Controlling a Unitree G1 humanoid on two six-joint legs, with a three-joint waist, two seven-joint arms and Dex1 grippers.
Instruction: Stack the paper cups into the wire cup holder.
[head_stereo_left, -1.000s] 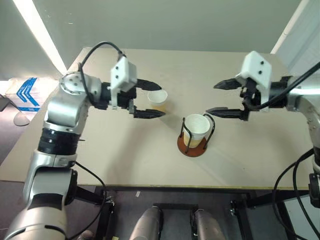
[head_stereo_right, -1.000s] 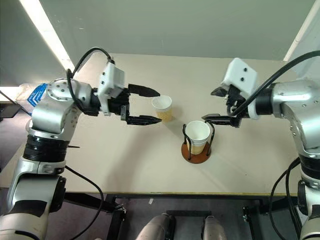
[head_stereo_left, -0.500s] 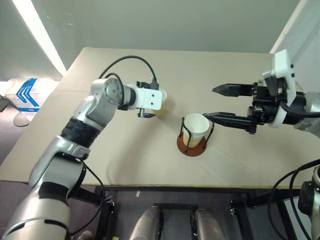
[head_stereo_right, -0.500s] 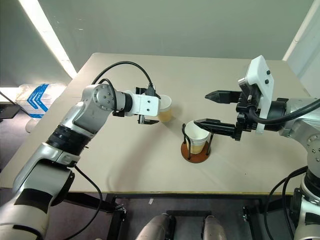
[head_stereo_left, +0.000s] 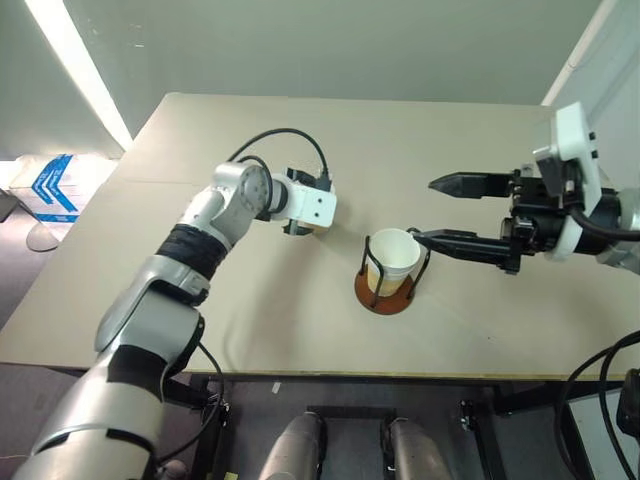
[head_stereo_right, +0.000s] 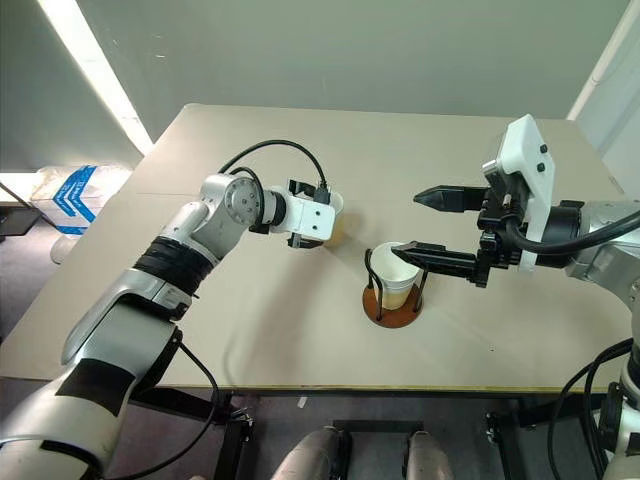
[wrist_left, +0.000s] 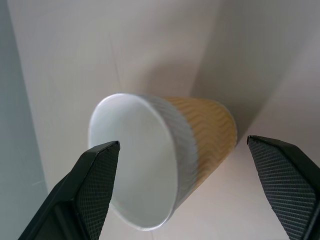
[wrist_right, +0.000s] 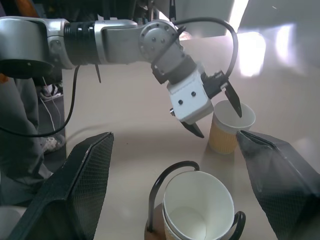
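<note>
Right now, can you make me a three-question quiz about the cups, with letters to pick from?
1. Where is the loose paper cup?
A. Inside the wire holder
B. On the table between the left end effector's fingers
C. On the floor

2. What colour is the wire cup holder's base?
A. Reddish-brown
B. Blue
C. Green

3. How is the left end effector?
A. Shut on a cup
B. Open
C. Holding the holder

Answers: 1 B, the fingers flank it on the table. 2 A, a reddish-brown disc. 3 B, both fingers stand clear of the cup.
</note>
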